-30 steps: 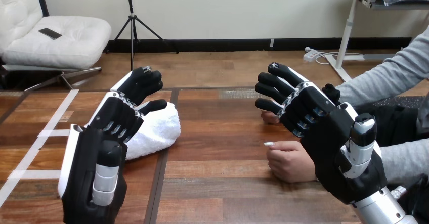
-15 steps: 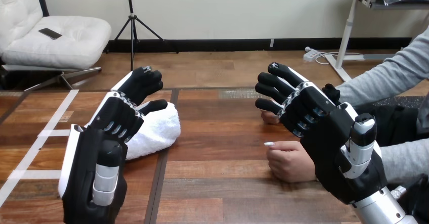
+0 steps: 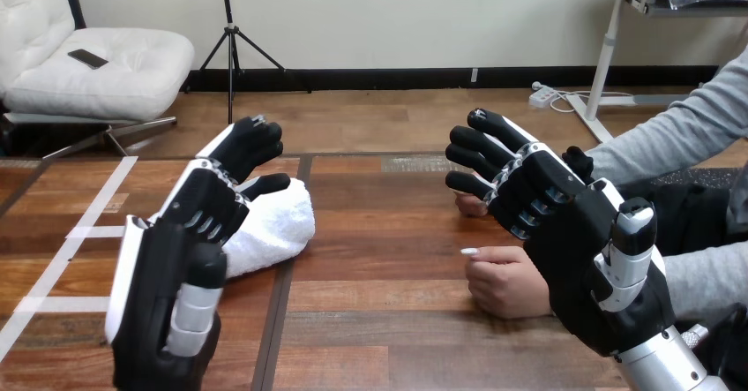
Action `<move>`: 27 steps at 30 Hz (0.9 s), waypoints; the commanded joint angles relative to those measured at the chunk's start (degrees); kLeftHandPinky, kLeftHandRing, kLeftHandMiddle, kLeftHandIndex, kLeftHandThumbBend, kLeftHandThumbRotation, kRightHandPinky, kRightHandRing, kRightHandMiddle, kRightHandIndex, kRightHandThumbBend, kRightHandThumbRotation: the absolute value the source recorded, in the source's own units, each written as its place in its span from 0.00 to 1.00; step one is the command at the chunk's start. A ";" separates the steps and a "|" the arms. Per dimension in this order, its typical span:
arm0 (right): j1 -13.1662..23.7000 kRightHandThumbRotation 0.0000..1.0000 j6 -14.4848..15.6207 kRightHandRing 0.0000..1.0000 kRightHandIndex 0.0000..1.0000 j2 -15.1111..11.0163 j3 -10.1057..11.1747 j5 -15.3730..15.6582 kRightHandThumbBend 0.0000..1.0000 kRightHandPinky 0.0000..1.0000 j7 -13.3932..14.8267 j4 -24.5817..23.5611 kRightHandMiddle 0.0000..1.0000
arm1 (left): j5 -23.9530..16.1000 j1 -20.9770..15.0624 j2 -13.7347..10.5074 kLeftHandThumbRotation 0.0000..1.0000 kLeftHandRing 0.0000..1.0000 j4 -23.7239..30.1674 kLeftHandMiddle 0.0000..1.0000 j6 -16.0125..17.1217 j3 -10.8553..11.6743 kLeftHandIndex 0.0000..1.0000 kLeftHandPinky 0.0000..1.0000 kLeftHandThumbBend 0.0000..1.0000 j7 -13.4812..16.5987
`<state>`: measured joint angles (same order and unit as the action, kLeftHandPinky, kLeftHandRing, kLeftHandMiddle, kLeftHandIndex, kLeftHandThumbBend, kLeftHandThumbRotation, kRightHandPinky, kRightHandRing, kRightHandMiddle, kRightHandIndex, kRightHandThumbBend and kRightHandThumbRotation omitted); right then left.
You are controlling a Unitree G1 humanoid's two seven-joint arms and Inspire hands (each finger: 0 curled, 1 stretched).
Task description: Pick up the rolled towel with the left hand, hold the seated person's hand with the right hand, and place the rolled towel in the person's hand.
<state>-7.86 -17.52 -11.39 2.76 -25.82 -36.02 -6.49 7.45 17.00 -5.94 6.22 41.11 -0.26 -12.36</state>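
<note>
A white rolled towel (image 3: 273,226) lies on the wooden table (image 3: 388,320), left of centre. My left hand (image 3: 190,241) is raised in front of it with its fingers straight and open, hiding the towel's left part. My right hand (image 3: 564,232) is raised at the right, also open, holding nothing. Two hands of the person rest on the table at the right: the nearer hand (image 3: 503,278) is loosely curled just left of my right palm, and the farther hand (image 3: 469,204) peeks out behind my right fingers. My right hand touches neither.
White tape lines (image 3: 71,250) cross the table's left part. A dark seam (image 3: 280,294) runs down the table right of the towel. The person's grey sleeve (image 3: 679,135) comes in from the right edge.
My left hand has shifted slightly, its thumb and palm a little more to the right. The towel, my right hand and the person's hands have not moved.
</note>
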 commanded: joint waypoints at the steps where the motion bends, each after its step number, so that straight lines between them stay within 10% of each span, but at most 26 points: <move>1: 4.01 1.00 -0.64 0.91 0.90 0.06 0.80 -0.04 1.00 0.88 0.32 -0.59 0.90 | -3.71 -5.46 -0.41 0.93 0.86 -0.57 0.86 -1.36 1.89 0.85 0.76 0.90 1.92; 27: 5.83 1.00 -0.93 0.92 0.90 0.34 0.68 0.37 1.00 0.88 0.12 1.29 0.90 | -11.16 -19.80 -5.41 0.88 0.88 -9.55 0.89 -2.81 4.43 0.87 0.76 0.98 3.47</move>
<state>-6.41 -17.52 -11.38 2.80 -25.57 -36.10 -5.75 -2.80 3.68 -9.78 -1.42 38.71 3.30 -9.54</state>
